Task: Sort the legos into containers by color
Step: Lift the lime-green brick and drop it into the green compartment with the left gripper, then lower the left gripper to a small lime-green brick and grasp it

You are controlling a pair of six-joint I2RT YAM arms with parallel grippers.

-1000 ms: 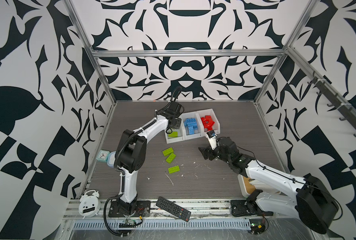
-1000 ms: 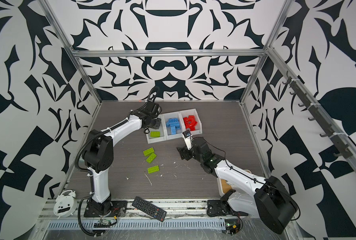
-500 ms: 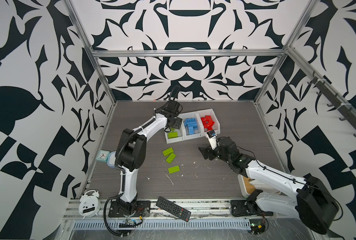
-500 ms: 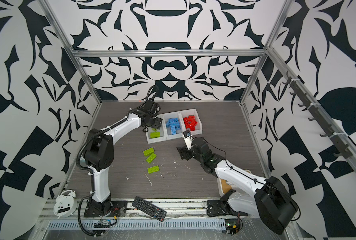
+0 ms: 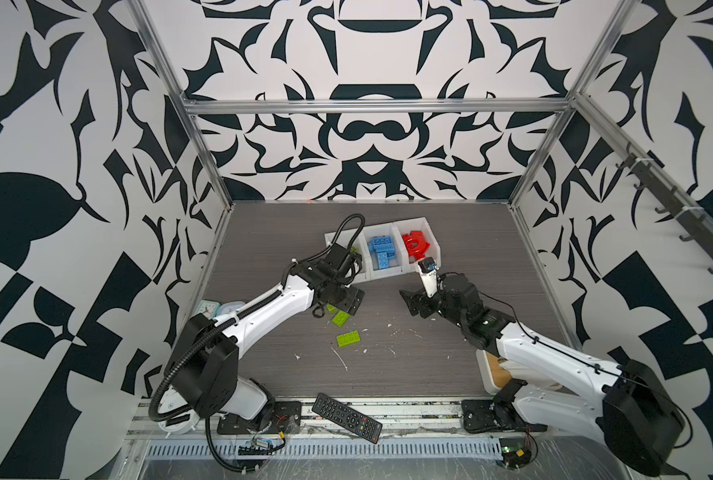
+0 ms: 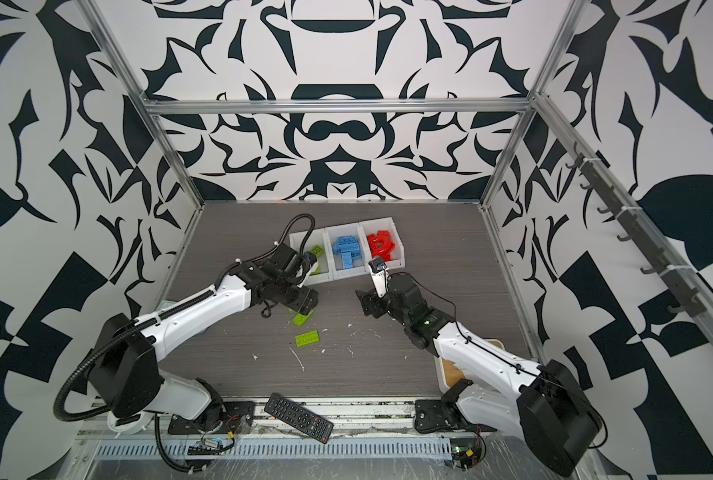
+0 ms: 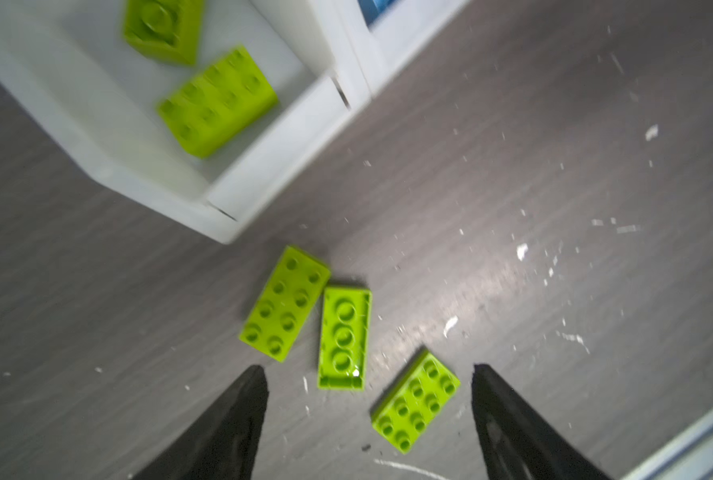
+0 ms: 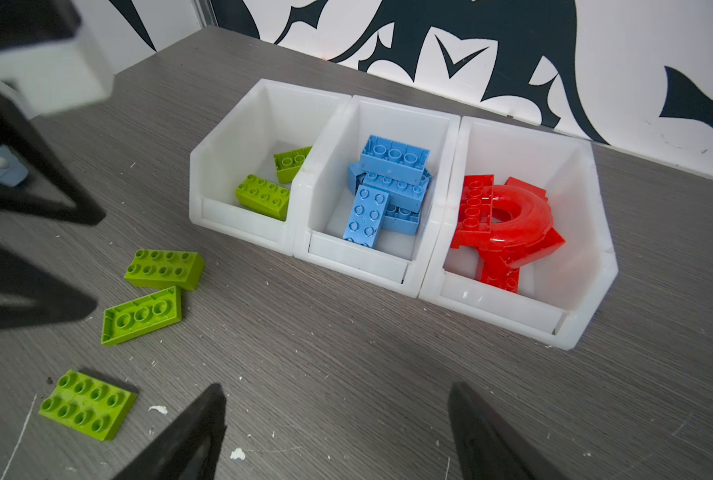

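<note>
Three joined white containers (image 8: pixel 238 219) stand at the back. The left one holds two lime green legos (image 8: pixel 263 195), the middle one blue legos (image 8: pixel 388 187), the right one red legos (image 8: pixel 500 216) with a curved arch. Three more green legos lie on the table in front of the left container: one studs up (image 7: pixel 286 301), one upside down (image 7: pixel 343 337), one flat plate (image 7: pixel 416 399). My left gripper (image 7: pixel 369 370) hangs open just above these, nothing between its fingers. My right gripper (image 8: pixel 337 388) stands open and empty over bare table in front of the red container (image 5: pixel 434 249).
A black remote (image 5: pixel 346 417) lies on the front rail. A white box with a wooden lid (image 5: pixel 492 370) sits under the right arm. A small clock (image 5: pixel 207 308) is by the left wall. White crumbs (image 5: pixel 340 357) litter the table.
My left gripper has opened and drawn back from over the left container to above the loose green legos. The right arm has not moved.
</note>
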